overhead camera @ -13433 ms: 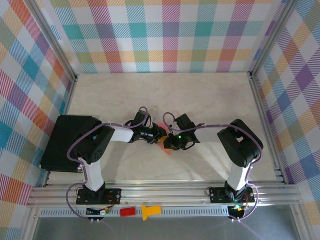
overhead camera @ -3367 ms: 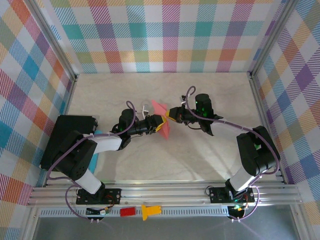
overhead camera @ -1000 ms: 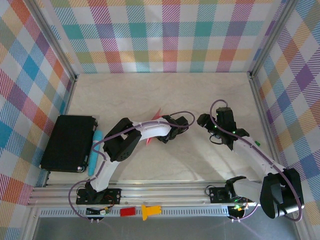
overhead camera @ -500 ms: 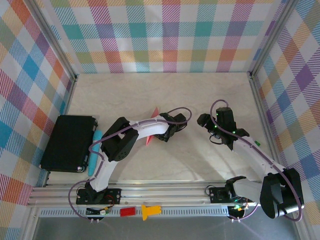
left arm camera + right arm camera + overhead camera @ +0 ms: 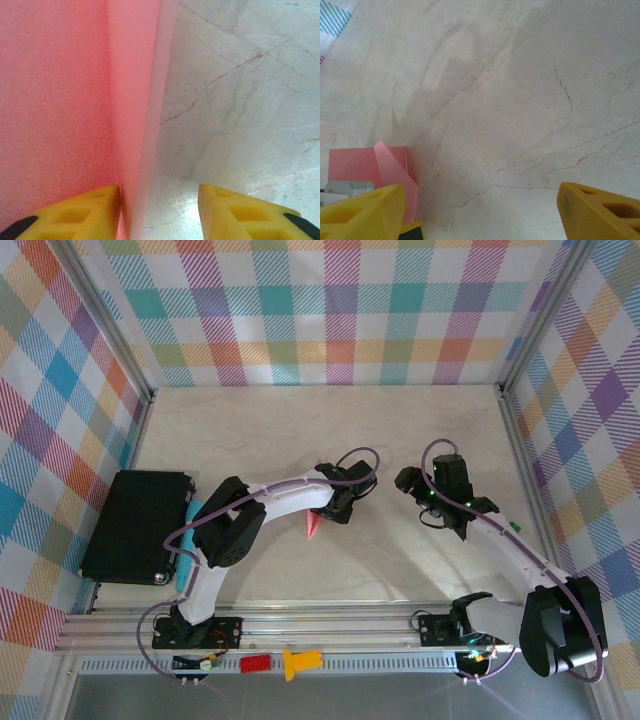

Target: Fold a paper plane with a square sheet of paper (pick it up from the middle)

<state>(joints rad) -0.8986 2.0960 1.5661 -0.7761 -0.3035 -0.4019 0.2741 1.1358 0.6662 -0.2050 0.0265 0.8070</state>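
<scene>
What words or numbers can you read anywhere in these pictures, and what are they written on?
None can be read.
The pink paper is plain.
The black box shows no label.
The checked walls carry only coloured squares.

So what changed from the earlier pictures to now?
The right hand let go of the paper and drew back to the right, open. The left hand turned in place over the paper, and the left hand has opened within the last second; the paper now stands against one finger. The black case stayed put.
</scene>
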